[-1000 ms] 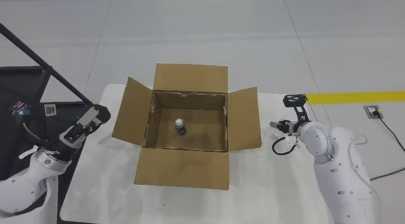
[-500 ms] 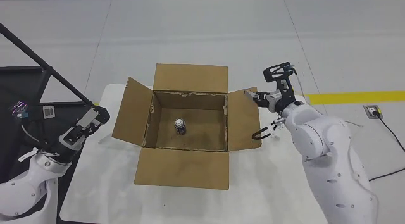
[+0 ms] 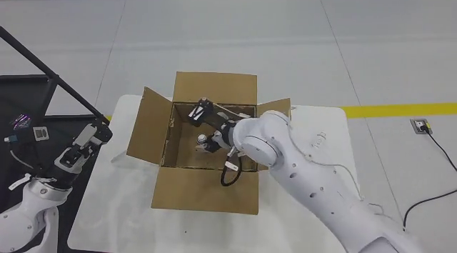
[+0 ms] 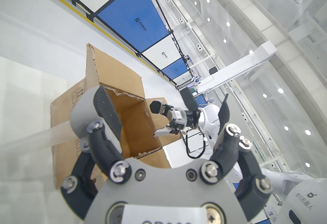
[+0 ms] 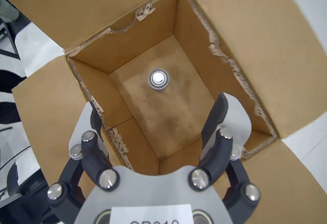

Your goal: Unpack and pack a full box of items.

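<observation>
right gripper (image 5: 157,103), jaws wide and empty, over upright can (image 5: 158,79) in cardboard box (image 5: 194,38); descend straight, centred, clear of walls.

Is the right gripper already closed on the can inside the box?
No, the right gripper hangs open above the box, and the can stands alone on its floor.

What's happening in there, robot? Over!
Right gripper open, above the cardboard box. Left gripper open, outside the box. One small can upright on the box floor. Flaps out, nothing blocking.
</observation>
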Robot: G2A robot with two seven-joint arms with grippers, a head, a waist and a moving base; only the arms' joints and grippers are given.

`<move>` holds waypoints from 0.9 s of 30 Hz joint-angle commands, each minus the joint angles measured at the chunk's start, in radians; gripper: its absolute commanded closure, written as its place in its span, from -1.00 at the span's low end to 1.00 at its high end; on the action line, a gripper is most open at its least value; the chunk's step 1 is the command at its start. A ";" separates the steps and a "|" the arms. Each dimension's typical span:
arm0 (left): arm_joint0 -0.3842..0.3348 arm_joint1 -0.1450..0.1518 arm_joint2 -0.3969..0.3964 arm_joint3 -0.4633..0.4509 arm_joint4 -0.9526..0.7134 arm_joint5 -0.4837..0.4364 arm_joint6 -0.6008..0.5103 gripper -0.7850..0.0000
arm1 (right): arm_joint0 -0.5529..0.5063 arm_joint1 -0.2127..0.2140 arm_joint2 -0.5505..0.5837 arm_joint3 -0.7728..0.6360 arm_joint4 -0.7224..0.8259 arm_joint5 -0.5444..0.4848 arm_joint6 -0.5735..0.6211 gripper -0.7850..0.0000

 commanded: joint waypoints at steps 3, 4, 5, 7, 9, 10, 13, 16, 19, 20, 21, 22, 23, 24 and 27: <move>0.000 0.000 0.000 0.000 0.000 0.000 0.000 -1.00 | 0.070 -0.072 -0.121 0.194 0.015 0.022 -0.062 -1.00; 0.000 0.000 0.000 0.000 0.000 0.000 0.000 -1.00 | 0.084 -0.089 -0.142 0.236 0.017 0.032 -0.080 -1.00; 0.000 0.000 0.000 0.000 0.000 0.000 0.000 -1.00 | 0.097 -0.106 -0.160 0.279 0.014 0.043 -0.102 -1.00; 0.000 0.000 0.000 0.000 0.000 0.000 0.000 -1.00 | 0.118 -0.139 -0.188 0.358 0.017 0.057 -0.150 -1.00; 0.000 0.000 0.000 0.000 0.000 0.000 0.000 -1.00 | 0.130 -0.170 -0.211 0.430 0.027 0.051 -0.190 -1.00; 0.000 0.000 0.000 0.000 0.000 0.000 0.000 -1.00 | 0.138 -0.184 -0.220 0.467 0.026 0.054 -0.208 -1.00; 0.000 0.000 0.000 0.000 0.000 0.000 0.000 -1.00 | 0.153 -0.224 -0.240 0.561 0.033 0.054 -0.258 -1.00; 0.000 0.000 0.000 0.000 0.000 0.000 0.000 -1.00 | 0.164 -0.259 -0.254 0.639 0.036 0.049 -0.296 -1.00; 0.000 0.000 0.000 0.000 0.000 0.000 0.000 -1.00 | 0.170 -0.288 -0.260 0.705 0.040 0.045 -0.340 -0.80; 0.000 0.000 0.000 0.000 0.000 0.000 0.000 -1.00 | 0.173 -0.297 -0.262 0.726 0.040 0.040 -0.349 -0.66; 0.000 0.000 0.000 0.000 0.000 0.000 0.000 -1.00 | 0.175 -0.305 -0.264 0.744 0.038 0.038 -0.357 -0.62; 0.000 0.000 0.000 0.000 0.000 0.000 0.000 -1.00 | 0.176 -0.313 -0.263 0.760 0.042 0.034 -0.368 -0.58; 0.000 0.000 0.000 0.000 0.000 0.000 0.000 -1.00 | 0.177 -0.321 -0.264 0.776 0.043 0.030 -0.374 -0.40; 0.000 0.000 0.000 0.000 0.000 0.000 0.000 -1.00 | 0.178 -0.329 -0.266 0.793 0.041 0.029 -0.377 -0.31; 0.000 0.000 0.000 0.000 0.000 0.000 0.000 -1.00 | 0.181 -0.349 -0.265 0.834 0.047 0.020 -0.387 -0.10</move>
